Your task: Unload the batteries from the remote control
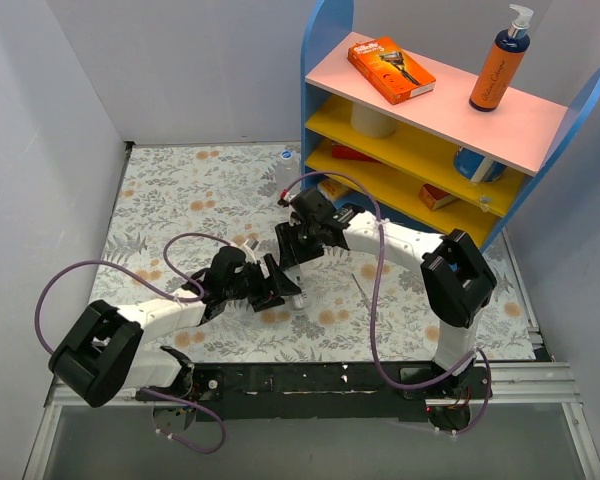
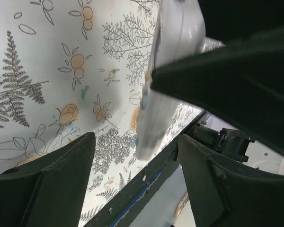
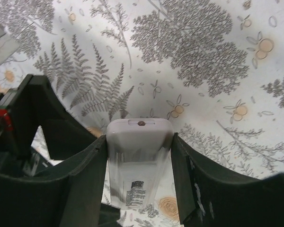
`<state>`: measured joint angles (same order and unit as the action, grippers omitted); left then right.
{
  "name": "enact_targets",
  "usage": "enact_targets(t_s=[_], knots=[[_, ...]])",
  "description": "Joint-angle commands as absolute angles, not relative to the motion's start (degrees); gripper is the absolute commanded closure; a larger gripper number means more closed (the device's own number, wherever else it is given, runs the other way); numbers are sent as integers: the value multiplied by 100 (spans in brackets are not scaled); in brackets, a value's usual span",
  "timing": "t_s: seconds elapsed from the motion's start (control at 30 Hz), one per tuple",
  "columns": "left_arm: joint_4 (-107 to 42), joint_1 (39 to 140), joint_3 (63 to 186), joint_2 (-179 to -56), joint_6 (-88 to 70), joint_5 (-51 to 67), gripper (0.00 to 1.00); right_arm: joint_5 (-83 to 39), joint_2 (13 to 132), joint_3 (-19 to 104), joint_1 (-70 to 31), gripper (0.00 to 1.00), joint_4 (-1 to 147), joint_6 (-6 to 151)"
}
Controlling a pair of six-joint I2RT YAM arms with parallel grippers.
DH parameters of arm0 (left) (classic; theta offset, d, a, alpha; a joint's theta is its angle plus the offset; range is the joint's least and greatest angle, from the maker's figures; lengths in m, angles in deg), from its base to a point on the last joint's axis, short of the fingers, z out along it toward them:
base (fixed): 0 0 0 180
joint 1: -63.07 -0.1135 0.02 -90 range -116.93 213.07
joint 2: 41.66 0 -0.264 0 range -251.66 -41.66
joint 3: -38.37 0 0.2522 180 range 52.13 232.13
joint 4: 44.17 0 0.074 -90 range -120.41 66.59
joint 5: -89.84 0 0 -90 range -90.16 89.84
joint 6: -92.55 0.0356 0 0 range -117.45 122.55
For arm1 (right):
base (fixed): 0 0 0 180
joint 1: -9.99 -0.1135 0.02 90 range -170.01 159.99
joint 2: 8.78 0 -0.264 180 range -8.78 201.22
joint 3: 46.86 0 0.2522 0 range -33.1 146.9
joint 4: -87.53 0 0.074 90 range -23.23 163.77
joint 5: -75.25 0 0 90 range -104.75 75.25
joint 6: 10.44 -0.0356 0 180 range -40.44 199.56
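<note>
My right gripper is shut on the white remote control, one finger pressed on each long side. Its rounded end with a small dark dot points away from the wrist, and a printed label shows on the face toward the camera. The remote is held in the air above the floral mat. In the left wrist view the remote slants down from the dark right-hand finger, and its blurred free end hangs in front of my left gripper. That gripper is open and touches nothing. In the top view both grippers meet mid-table. The batteries are hidden.
A blue-sided shelf stands at the back right with an orange box and a pump bottle on top. A clear blue-capped bottle stands on the mat near it. The black front rail runs just below the left gripper.
</note>
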<state>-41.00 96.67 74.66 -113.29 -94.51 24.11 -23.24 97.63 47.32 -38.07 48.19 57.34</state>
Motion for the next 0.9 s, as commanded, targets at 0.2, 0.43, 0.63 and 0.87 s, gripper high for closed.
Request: enact_targets(t_s=[0.2,0.43,0.63,0.87], knots=[[-4351,9778,7727,-11549,-9351,2155,58,-3021,8913,4099,-3765,83,5786,5073],[-4421,9778,7613,-11259,-9475,2558,86,-3197,8465,3537,-3677,58,6392,5249],[-4509,9778,7508,-10899,-9633,2910,100,-4005,7842,2607,-3212,35,7315,5337],[-4684,9770,7402,-10538,-9835,3156,100,-5427,6893,1430,-2456,28,8466,5047]])
